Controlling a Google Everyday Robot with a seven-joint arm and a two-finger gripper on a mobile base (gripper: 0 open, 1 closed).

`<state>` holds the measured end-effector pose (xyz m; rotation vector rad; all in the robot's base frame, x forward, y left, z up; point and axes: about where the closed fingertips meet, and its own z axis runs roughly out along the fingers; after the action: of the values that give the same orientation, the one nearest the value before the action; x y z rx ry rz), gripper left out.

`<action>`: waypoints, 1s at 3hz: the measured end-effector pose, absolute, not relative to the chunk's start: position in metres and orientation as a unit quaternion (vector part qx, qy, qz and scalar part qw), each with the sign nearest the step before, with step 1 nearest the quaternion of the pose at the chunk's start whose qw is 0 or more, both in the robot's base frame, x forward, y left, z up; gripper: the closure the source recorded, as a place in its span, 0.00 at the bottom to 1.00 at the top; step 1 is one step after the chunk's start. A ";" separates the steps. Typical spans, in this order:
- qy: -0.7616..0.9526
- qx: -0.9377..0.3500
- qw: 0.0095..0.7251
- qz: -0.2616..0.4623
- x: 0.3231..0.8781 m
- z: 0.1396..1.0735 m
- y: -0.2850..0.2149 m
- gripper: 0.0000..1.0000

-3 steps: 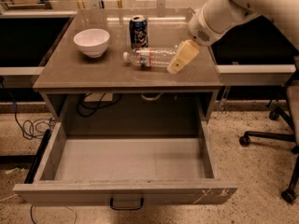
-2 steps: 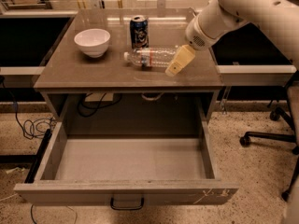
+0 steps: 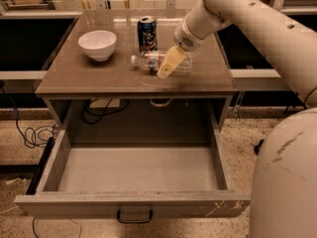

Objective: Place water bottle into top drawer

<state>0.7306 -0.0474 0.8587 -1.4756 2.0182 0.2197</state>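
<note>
Hand [image 3: 167, 65] stands a little right of the desk's centre, directly over the middle of the water bottle [image 3: 144, 61] and overlapping it. Whether it grasps the bottle or is released cannot be told. The bottle lies on its side, cap to the left, just near of the blue can [image 3: 147, 33] and right of the white bowl [image 3: 97, 43]. The top drawer [image 3: 138, 170] is pulled out below. Assessment: grasp step in hand, nothing placed yet. The next move calls for a secure hold, a lift, then a carry nearward and down into the drawer.
</note>
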 end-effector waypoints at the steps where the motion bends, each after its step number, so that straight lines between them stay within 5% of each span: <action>1: 0.764 -0.559 0.311 0.083 0.731 0.859 -0.047 0.00; 3: 0.764 -0.559 0.311 0.083 0.731 0.859 -0.047 0.42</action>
<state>0.7307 -0.0473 0.8587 -1.4757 2.0180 0.2198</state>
